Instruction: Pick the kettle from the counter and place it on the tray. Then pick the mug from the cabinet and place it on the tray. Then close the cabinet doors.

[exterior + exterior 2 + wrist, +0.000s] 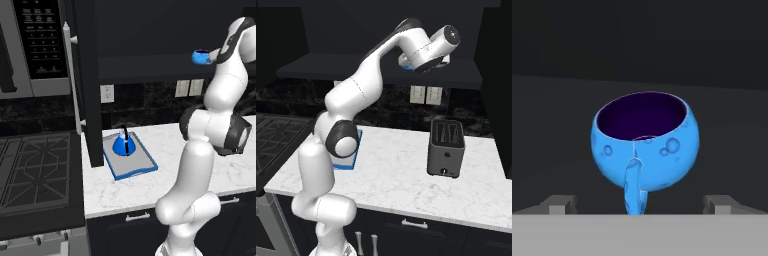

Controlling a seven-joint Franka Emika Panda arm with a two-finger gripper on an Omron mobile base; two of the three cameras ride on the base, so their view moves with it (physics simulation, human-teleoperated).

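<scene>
A squat, rounded bright blue mug [644, 150] with a glossy, bubble-dimpled skin and a dark purple hollow sits upright on the matte dark shelf [557, 130] inside the nearly black upper wall cabinet [150, 30]. Its thin looped handle points toward the camera on the hand. The two-finger claw [640, 204] stands wide apart, one blocky grey fingertip [561, 204] to each side of the mug and neither touching it; the handle sits midway between them. From the left base view the mug shows as a small blue bowl shape just ahead of the white arm's wrist, high on the shelf.

Below, on the white marble-patterned surface [165, 150] with faint grey veins, lies a flat rectangular tray [145, 162] with a grey bed and raised blue rim. A small bright blue cone-shaped kettle [124, 145] with a black arched handle stands upright on it. One tall flat black cabinet door [90, 80] hangs open beside the tray, its long silver bar handle [72, 80] vertical. A boxy dark grey toaster [446, 147] rests on the same surface, well apart from the tray.
</scene>
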